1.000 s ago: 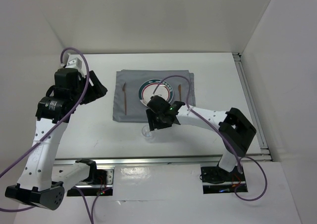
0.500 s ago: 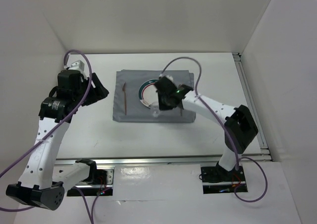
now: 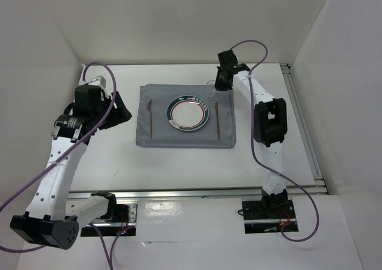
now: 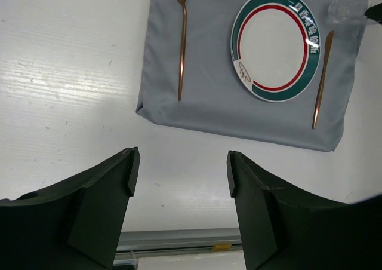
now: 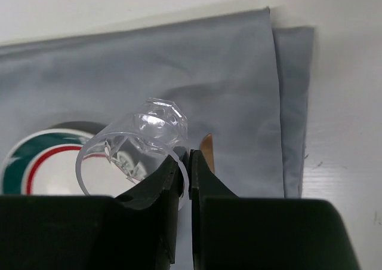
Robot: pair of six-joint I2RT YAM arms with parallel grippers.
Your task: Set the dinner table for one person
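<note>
The right end effector (image 5: 185, 168) is clamped on the rim of a clear glass (image 5: 140, 141). It holds the glass tilted above the far right corner of the grey mat (image 3: 179, 135), just beyond the plate (image 3: 190, 112). The left end effector (image 4: 182, 180) hangs with its fingers apart, left of the mat. The white worktop (image 3: 179, 162) lies under it all, with a silver rail along its near edge.

I count one mat (image 3: 185, 138), one plate (image 3: 190, 112), one clear cup (image 5: 134, 141) and two copper utensils: the first utensil (image 4: 181, 43) on my left end effector's (image 4: 181, 162) side, the second utensil (image 4: 322, 79) on my right end effector's (image 5: 185, 168) side. Two end effectors, one surface (image 3: 179, 168).
</note>
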